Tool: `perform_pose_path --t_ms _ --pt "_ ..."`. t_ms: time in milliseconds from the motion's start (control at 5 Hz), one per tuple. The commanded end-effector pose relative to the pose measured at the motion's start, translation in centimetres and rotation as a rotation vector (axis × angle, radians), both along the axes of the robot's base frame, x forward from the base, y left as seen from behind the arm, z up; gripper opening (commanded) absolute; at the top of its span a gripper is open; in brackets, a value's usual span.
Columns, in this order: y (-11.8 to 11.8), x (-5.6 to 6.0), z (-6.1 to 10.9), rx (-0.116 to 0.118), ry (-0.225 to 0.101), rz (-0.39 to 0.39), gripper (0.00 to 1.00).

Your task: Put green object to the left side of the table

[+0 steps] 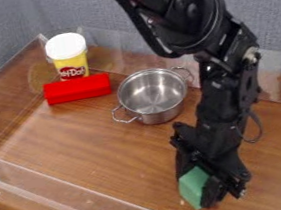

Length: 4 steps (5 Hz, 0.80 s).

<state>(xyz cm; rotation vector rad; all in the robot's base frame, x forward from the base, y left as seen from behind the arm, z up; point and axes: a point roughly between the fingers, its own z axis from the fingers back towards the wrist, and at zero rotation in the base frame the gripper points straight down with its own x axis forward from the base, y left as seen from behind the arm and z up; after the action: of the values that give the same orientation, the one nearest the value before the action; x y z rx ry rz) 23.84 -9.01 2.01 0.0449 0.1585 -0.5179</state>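
1. Where the brown, glossy wood-grain table (54, 142) is seen from above and to one side, it is edged by low clear plastic walls, and a grey backdrop is seen behind it.
2. A black robot arm (183, 19) is seen coming down from the top of the picture to the near right part of the table.
3. The gripper (205, 182) is pointed straight down, just above the tabletop, and its jaws are clamped on the green object (197, 186).
4. The green object is shown as a small, matte green block, roughly cube-shaped, with flat faces and soft edges. Only its front and left faces can be seen, since the rest is covered by the black fingers.
5. The green object is held at the near right of the table, close to the front plastic wall. Whether its underside touches the wood cannot be told.
6. A small steel pot (151, 93) with side handles is placed near the middle of the table, well apart from the block and much larger than it.
7. A red rectangular block is laid flat to the left of the pot.
8. A yellow tub (68, 56) with a white lid is stood upright just behind the red block, near the back left corner.
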Motion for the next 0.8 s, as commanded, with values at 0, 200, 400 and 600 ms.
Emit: perform_pose_path --t_ms 0,200,400,600 --pt "0.35 0.77 1.89 -0.021 -0.066 0.010 0.00" --pt "0.48 0.74 1.90 -0.019 -0.068 0.003 0.00" --pt "0.58 0.73 1.85 -0.018 -0.069 -0.007 0.00" --pt "0.68 0.73 1.81 -0.016 -0.070 -0.017 0.00"
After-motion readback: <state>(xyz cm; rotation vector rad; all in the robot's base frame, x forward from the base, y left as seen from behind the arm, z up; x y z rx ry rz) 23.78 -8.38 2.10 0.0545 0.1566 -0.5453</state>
